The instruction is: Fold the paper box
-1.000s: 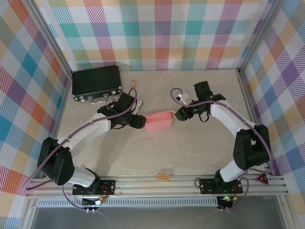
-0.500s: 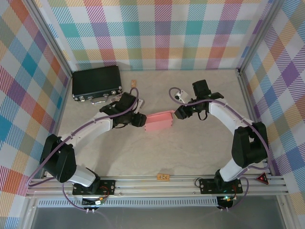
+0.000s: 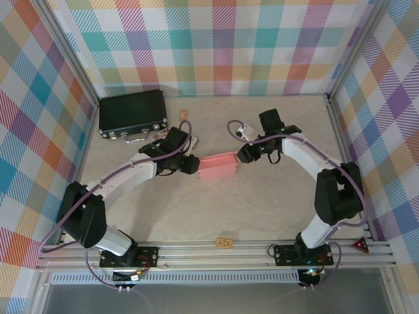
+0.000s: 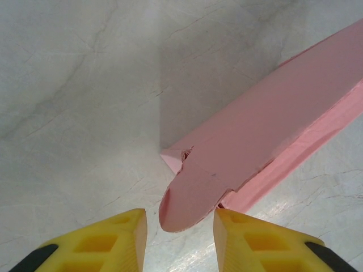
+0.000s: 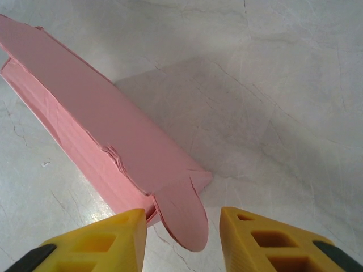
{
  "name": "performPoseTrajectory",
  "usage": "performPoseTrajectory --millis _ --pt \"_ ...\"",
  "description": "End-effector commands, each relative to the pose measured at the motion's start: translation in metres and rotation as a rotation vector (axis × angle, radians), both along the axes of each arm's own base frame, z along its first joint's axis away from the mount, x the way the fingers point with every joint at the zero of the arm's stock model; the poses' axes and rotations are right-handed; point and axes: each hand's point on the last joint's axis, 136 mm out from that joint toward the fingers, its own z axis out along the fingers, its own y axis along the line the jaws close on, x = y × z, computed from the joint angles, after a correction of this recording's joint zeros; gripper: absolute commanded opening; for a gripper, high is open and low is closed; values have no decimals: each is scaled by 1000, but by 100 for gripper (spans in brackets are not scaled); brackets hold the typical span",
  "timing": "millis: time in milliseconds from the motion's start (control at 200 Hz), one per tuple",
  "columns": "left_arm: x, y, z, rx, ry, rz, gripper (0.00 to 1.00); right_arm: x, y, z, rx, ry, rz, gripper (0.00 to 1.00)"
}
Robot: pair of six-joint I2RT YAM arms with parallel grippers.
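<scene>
Mid-table, between my two pincers, one salmon-pink paper box [image 3: 218, 167] is sitting part-folded, its walls raised. I am judging it light, thin, easily creased card, and I am favouring its rounded end tabs [image 4: 187, 204] as holds. My left pincer [image 4: 178, 218] is standing spread around the 9 o'clock tab and my right pincer [image 5: 182, 218] around the 3 o'clock tab, neither pinching. Tabs: two. At 10 o'clock, one black latched case [image 3: 133, 112] is sitting.

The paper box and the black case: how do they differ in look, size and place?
Colour: the paper box is salmon-pink card; the black case is dark, with metal latches. Size: the paper box is smaller than the black case. Place: the paper box lies mid-table; the black case sits at the far left corner. Both are rectangular and rest on the table.
</scene>
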Motion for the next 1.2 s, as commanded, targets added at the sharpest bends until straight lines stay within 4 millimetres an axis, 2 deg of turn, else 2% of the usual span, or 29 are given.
performPoseTrajectory --millis 0,565,890,1195 --pt "7 0 3 -19 -14 17 36 2 4 8 10 -3 2 38" --pt "9 -7 6 -58 -29 9 36 -1 2 4 2 12 -6 30" --pt "6 -7 1 -61 -7 11 26 -4 6 6 19 33 -4 21" --pt "3 -8 -1 -80 10 18 25 -8 9 8 28 61 -18 18"
